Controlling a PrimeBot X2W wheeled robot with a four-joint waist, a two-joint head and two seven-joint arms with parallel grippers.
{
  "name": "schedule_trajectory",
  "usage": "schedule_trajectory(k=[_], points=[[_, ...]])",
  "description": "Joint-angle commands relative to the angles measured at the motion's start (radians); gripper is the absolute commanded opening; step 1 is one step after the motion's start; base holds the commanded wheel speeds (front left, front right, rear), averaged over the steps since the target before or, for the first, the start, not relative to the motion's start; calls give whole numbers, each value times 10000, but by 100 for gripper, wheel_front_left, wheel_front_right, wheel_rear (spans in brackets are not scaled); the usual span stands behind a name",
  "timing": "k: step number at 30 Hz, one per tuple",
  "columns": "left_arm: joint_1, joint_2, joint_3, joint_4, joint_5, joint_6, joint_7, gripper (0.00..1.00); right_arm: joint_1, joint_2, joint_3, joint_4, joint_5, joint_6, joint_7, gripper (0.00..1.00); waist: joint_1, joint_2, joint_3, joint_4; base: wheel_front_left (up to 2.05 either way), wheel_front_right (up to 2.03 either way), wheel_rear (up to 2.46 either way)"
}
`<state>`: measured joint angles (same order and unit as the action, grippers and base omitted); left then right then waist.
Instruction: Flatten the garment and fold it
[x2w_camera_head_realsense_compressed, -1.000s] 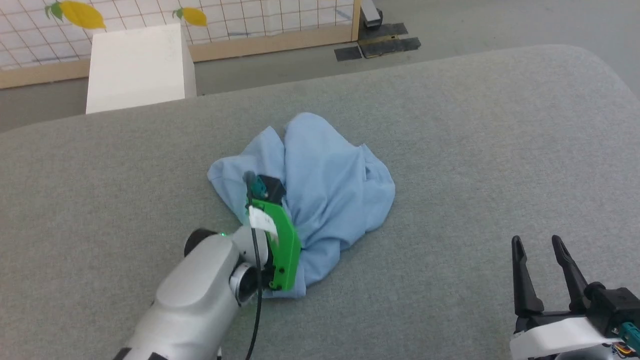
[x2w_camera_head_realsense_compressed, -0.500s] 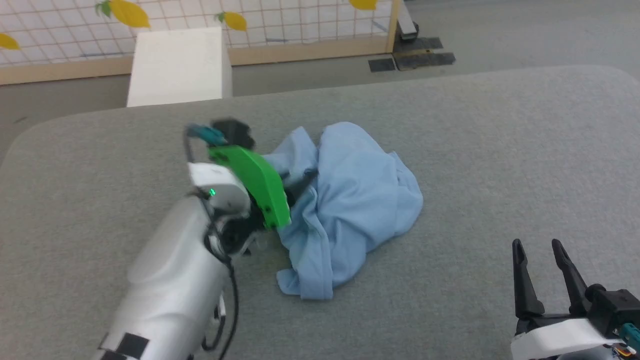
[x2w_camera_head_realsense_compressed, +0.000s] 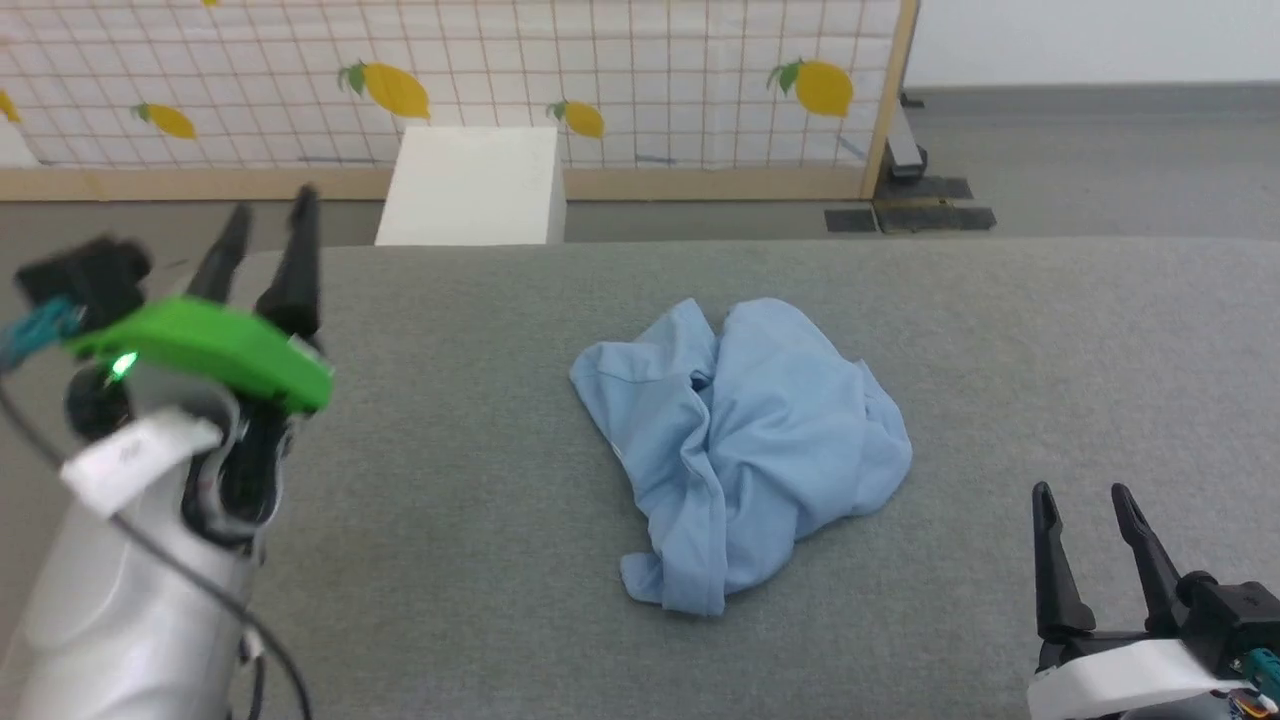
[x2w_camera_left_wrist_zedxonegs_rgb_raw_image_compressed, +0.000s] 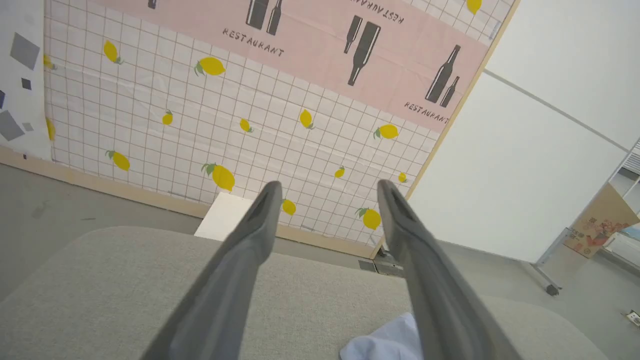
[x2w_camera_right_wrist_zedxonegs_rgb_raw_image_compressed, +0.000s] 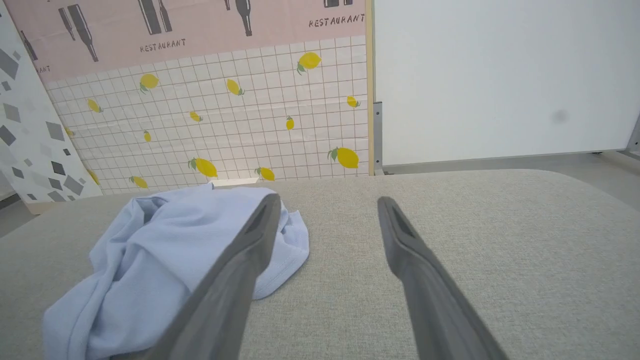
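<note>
Crumpled light blue soft shirt (x2w_camera_head_realsense_compressed: 745, 450) on grey padded table (x2w_camera_head_realsense_compressed: 450, 480); neck lost in folds; left gripper (x2w_camera_head_realsense_compressed: 272, 202) 9 o'clock, right gripper (x2w_camera_head_realsense_compressed: 1082, 492) 4 o'clock, both spread.

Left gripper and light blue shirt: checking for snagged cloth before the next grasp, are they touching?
Apart. In the head view the open left gripper stands far left, bare grey surface lying between it and the crumpled light blue shirt.

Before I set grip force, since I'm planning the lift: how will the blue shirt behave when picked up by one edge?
The garment lies crumpled in soft folds, so it will likely hang limp. The thin-looking cloth is probably light for its size. Pushed on the textured grey table, it would probably bunch rather than slide.
</note>
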<state>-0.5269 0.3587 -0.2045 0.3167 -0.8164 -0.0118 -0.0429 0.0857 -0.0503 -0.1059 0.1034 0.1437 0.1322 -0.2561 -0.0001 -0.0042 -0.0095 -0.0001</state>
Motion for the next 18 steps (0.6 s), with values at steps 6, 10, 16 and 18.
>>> schedule_trajectory(k=[6, 10, 16, 18], points=[[2040, 822, 78, -710, 1177, 286, -1421, 100, 60, 1, -71, -37, 10, -15, -57, 100, 1, 42, -380, 363, 0, 0, 0], [3132, 995, -74, -915, 1643, 432, -1771, 100, 133, 1, -33, -80, -39, -15, -57, 100, 1, 42, -428, 309, 0, 0, 0], [4275, 912, -187, -1213, 2097, 690, -2042, 100, 267, 1, -12, -136, -34, -15, -57, 100, 1, 42, -374, 203, 0, 0, 0], [4533, 898, -344, -1243, 2304, 677, -2078, 100, 296, 1, -4, -117, -14, -15, -57, 100, 1, 42, -347, 169, 0, 0, 0]])
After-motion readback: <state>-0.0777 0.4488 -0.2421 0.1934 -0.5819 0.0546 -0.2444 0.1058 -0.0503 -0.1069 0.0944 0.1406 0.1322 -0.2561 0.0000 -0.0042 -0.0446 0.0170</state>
